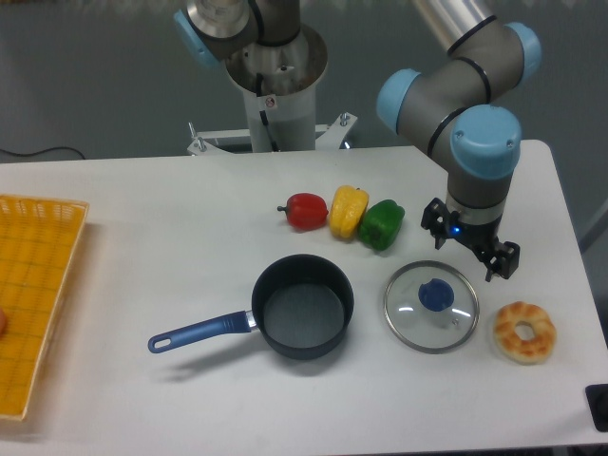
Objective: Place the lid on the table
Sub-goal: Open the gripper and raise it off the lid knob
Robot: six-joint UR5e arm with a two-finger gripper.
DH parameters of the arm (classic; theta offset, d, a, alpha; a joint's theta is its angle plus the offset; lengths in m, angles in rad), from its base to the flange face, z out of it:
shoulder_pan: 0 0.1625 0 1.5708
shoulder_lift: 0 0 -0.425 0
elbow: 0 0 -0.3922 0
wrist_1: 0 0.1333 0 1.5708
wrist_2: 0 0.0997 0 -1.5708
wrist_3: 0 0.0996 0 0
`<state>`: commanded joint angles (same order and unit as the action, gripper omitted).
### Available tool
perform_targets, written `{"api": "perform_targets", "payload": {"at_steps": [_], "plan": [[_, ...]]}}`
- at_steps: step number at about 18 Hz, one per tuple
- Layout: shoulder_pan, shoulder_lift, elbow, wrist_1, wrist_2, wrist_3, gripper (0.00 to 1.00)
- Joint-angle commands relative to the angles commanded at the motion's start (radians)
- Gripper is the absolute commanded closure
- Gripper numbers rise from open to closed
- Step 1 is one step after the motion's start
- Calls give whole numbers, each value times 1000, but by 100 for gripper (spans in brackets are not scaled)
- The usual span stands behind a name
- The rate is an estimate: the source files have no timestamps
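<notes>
Glass lid [431, 307] flat on table [142, 256], gripper [472, 245] apart

The arm is built of grey cylindrical joints [446, 95] capped with light blue round covers [485, 141], linked by a silver metal tube [446, 14]. Its wide silver base column [275, 76] carries a small red-marked sticker and a thin cable. Below the lowest blue cap sits a black claw [472, 249] showing a small blue light.
</notes>
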<state>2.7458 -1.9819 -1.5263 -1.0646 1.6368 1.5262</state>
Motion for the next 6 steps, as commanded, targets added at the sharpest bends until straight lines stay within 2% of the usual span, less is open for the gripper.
{"api": "perform_targets", "payload": {"at_steps": [6], "plan": [[6,-2,2,-15,-5,6,0]]}}
